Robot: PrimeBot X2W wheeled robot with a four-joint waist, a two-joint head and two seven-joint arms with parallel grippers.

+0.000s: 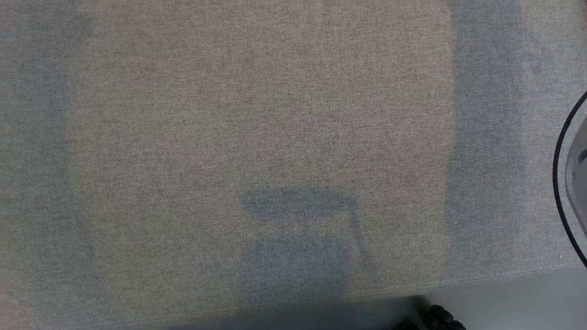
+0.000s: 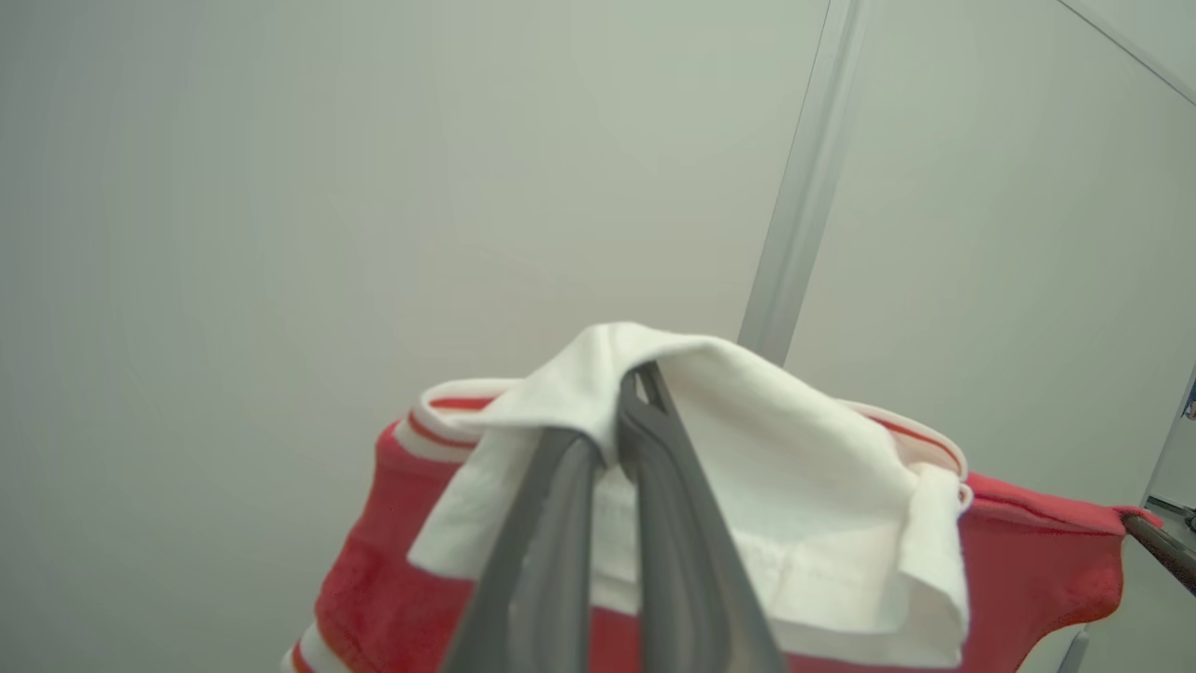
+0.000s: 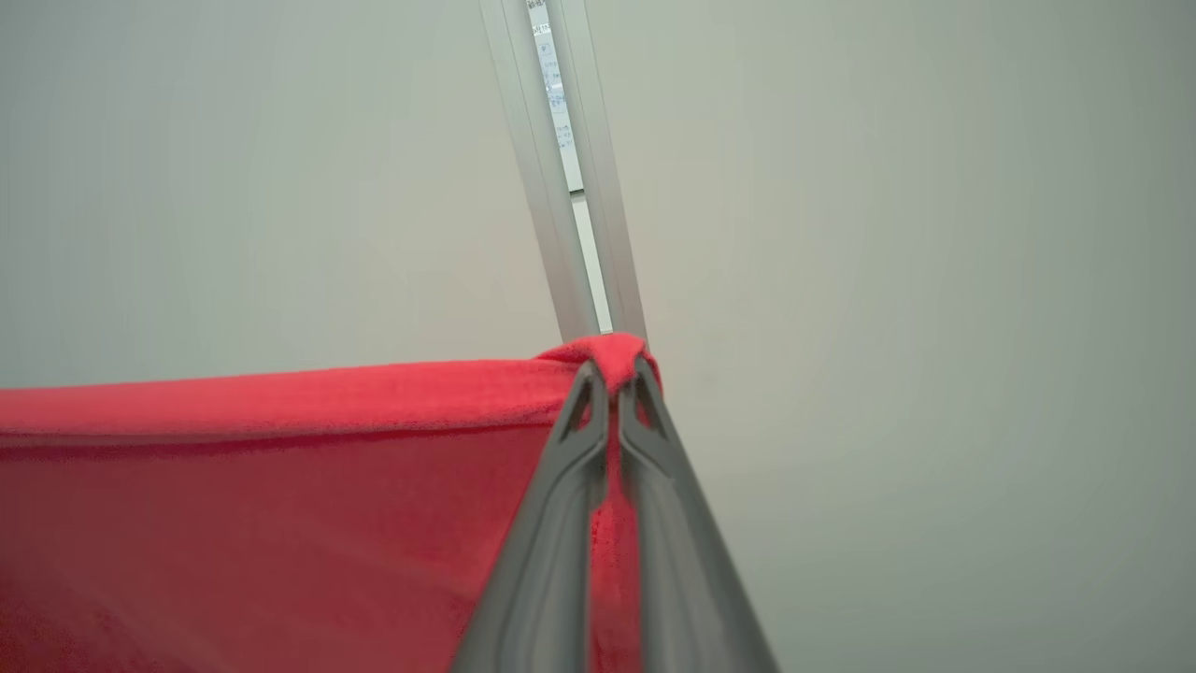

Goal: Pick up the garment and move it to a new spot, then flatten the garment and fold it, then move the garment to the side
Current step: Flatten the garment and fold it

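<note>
The garment (image 2: 1028, 570) is red with a white collar and white-and-red trim. In the left wrist view my left gripper (image 2: 633, 397) is shut on the white collar, and the cloth hangs in the air in front of a pale wall. The right wrist view has my right gripper (image 3: 612, 374) shut on a pinch of the garment's (image 3: 280, 486) red edge, which stretches taut to the left. At the right edge of the left wrist view a dark finger (image 2: 1163, 547) of the other gripper holds the garment's far corner.
The grey fabric-covered table (image 1: 275, 114) spreads across the head view, its front edge (image 1: 504, 275) at the lower right. Part of my pale right arm, with a black cable beside it, shows at the right edge. Metal frame bars (image 3: 570, 187) stand against the wall.
</note>
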